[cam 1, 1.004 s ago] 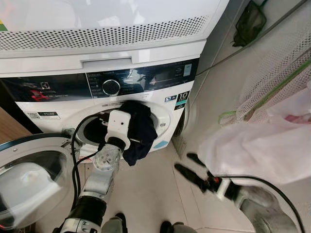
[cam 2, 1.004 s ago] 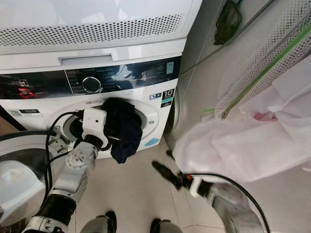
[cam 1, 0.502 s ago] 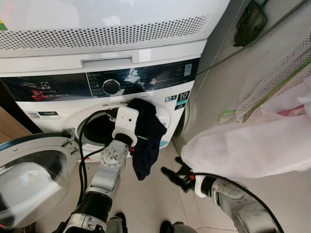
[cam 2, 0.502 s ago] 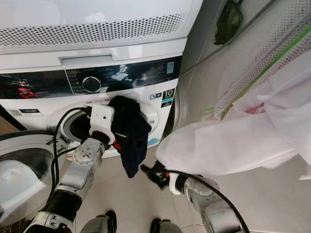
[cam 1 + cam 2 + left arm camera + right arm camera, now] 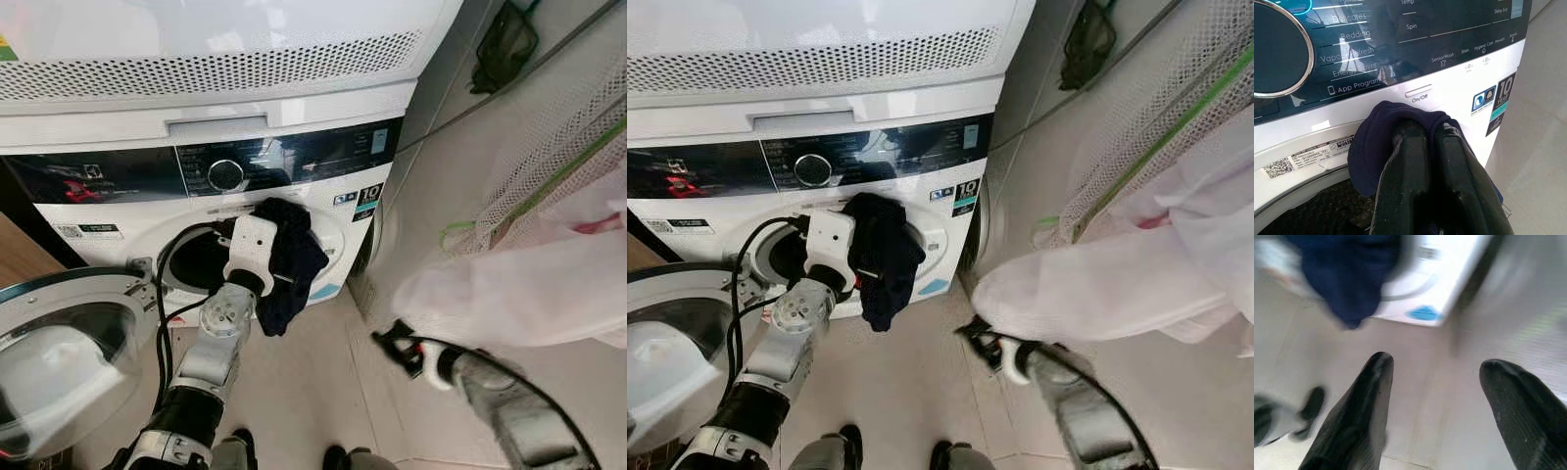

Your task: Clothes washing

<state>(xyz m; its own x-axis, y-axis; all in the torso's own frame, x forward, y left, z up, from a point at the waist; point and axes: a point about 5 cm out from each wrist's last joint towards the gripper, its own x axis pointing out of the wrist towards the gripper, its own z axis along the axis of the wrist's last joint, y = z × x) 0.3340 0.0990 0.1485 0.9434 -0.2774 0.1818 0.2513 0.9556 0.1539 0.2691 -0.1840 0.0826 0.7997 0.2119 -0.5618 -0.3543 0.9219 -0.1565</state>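
A dark navy garment (image 5: 290,262) hangs in front of the washing machine's round opening (image 5: 194,260), just under the control panel (image 5: 294,157). My left gripper (image 5: 1427,130) is shut on the garment's top fold, and its fingers (image 5: 1406,171) are wrapped in the cloth beside the On/Off button. The washer door (image 5: 59,357) stands swung open at the left. My right gripper (image 5: 1437,364) is open and empty, low over the floor tiles to the right of the machine (image 5: 397,343), blurred.
A dryer (image 5: 196,59) is stacked on the washer. At the right hang a white mesh hamper (image 5: 563,157) and a pale pink-white cloth (image 5: 509,294) above my right arm. A dark net bag (image 5: 502,44) hangs on the wall. My feet (image 5: 338,458) are on the tiles below.
The garment's hanging end has swung up and nearer the opening than half a second ago. My right gripper has drawn back to the right, away from the garment.
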